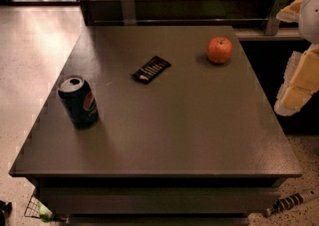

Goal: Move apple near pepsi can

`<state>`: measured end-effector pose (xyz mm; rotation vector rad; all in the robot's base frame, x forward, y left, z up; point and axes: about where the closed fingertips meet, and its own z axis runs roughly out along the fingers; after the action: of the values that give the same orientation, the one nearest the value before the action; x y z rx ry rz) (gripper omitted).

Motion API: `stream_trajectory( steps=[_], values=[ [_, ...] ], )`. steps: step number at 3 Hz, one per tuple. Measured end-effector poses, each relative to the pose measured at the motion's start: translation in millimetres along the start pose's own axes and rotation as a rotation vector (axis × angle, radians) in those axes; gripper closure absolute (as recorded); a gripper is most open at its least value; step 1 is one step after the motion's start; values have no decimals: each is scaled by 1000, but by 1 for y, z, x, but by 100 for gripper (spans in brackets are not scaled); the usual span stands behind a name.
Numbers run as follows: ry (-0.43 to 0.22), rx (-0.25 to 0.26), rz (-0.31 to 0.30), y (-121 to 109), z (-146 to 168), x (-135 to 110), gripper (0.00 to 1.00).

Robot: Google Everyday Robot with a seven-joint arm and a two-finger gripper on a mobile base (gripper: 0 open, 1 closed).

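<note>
The apple (220, 50) is small, round and red-orange with a short dark stem. It sits on the grey table (174, 130) at the far right. The pepsi can (79, 101) is dark with a silver top and a round logo. It stands upright near the table's left edge, far from the apple. My gripper (299, 83) shows as white and yellowish parts at the right edge of the view. It is beyond the table's right side, apart from the apple and holding nothing that I can see.
A flat black packet with white markings (150, 68) lies between the can and the apple, toward the back. A dark wall rail with metal brackets (127, 3) runs behind the table. A striped rod (291, 202) lies on the floor at the front right.
</note>
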<state>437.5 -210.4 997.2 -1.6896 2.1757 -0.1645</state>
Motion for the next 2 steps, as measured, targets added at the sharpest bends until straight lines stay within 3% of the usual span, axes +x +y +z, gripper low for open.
stream_trajectory(
  steps=[2],
  values=[
    [-28,14,21,-11,3,1,0]
  ],
)
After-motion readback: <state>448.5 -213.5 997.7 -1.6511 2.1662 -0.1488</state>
